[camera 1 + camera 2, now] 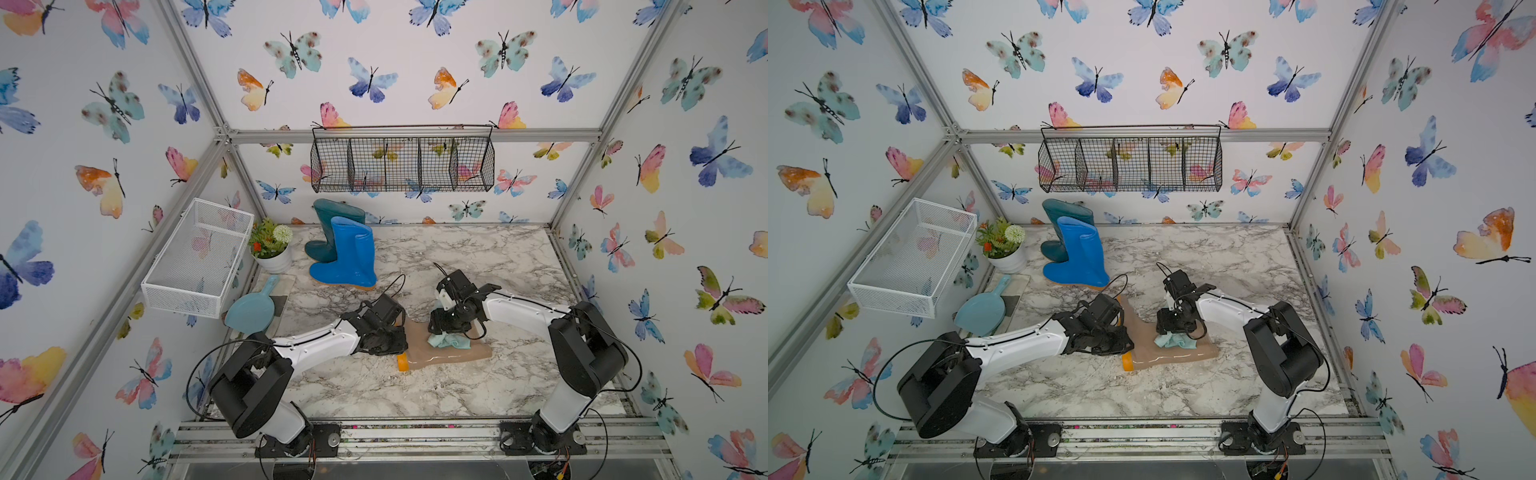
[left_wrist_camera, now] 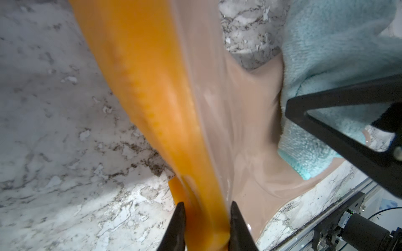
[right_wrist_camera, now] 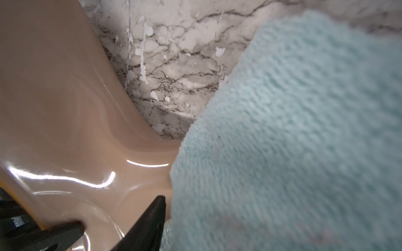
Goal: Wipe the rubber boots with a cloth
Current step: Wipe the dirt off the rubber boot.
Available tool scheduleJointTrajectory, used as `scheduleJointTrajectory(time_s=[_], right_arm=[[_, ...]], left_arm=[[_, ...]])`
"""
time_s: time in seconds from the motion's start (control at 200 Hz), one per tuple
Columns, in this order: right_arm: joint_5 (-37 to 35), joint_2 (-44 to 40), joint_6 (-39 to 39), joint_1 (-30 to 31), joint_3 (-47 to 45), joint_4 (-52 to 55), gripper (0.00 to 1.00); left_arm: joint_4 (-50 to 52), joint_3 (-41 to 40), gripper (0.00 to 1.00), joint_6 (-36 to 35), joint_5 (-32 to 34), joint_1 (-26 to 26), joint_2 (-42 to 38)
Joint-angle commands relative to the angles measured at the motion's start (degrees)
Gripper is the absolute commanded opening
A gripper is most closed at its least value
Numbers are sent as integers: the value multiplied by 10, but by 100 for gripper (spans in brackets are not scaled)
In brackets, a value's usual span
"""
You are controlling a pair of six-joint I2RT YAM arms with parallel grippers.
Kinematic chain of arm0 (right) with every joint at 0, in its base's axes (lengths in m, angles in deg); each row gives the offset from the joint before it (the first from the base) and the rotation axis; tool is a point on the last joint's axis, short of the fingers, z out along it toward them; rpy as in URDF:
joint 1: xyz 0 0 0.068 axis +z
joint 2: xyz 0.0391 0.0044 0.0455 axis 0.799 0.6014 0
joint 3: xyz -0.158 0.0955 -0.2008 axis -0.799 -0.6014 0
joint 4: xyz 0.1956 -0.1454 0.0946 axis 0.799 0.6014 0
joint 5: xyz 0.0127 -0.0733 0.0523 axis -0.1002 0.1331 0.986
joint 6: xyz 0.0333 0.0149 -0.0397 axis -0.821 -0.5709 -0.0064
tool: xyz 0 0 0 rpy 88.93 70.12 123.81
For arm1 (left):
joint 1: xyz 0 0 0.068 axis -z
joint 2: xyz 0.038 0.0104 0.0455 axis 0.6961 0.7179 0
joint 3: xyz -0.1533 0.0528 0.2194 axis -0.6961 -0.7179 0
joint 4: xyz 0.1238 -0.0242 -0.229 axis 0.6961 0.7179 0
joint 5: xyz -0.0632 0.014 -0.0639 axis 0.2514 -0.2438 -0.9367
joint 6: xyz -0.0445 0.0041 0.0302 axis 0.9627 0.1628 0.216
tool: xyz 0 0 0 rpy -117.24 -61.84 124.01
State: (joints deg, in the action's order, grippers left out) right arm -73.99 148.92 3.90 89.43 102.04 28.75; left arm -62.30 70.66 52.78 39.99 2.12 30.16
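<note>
Tabletop (image 1: pixel 478 257): marble pattern, beige boot (image 1: pixel 457 355) on its side near the middle, shaft toward the right arm, orange sole (image 2: pixel 152 87) toward the left arm.

Left claw (image 2: pixel 206 208): nearly closed, fingers (image 2: pixel 179 219) pinching the sole edge from both sides.

Cloth (image 1: pixel 451 341): bunched on the shaft near the ankle, touching the glossy beige surface.

Right claw (image 1: pixel 445 332): pointing down, directly on the cloth. One fingertip (image 3: pixel 157 206) visible just beside the pile, the other hidden. Cannot tell whether gripping or open.

Blue boot (image 1: pixel 353 253), teal boot (image 1: pixel 328 224): upright, side by side at back left, well apart from both claws.
</note>
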Motion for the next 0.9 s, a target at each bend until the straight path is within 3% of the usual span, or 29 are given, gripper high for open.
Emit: scheduleJointTrajectory(time_s=[0.0, 0.11, 0.185, 0.23, 0.32, 0.37, 0.455, 0.721, 0.816, 0.896], right_arm=[[-20, 33, -2, 0, 5, 15, 74], [-27, 64, -11, 30, 10, 26, 78], [-66, 99, -16, 59, 32, 60, 75], [-81, 113, -17, 70, 40, 73, 60], [-92, 110, -17, 73, 37, 73, 16], [-94, 95, -13, 73, 36, 65, 3], [-70, 64, -1, 73, 40, 43, 3], [98, 26, -28, 87, 66, -81, 3], [103, 21, -26, 87, 53, -102, 3], [57, 30, -5, 82, 53, -73, 3]], left_arm=[[-47, -15, 0, -12, -34, 15, 39], [-49, -9, 0, -10, -34, 20, 44], [-49, -7, 0, -10, -34, 23, 47], [-49, -7, 0, -9, -35, 23, 48], [-46, -7, 0, -10, -31, 25, 46], [-45, -8, 0, -10, -30, 25, 44], [-45, -11, 0, -10, -28, 25, 42], [-51, -12, 0, -5, -27, 25, 46], [-52, -15, 0, -4, -27, 26, 46], [-54, -18, 0, -3, -27, 27, 45]])
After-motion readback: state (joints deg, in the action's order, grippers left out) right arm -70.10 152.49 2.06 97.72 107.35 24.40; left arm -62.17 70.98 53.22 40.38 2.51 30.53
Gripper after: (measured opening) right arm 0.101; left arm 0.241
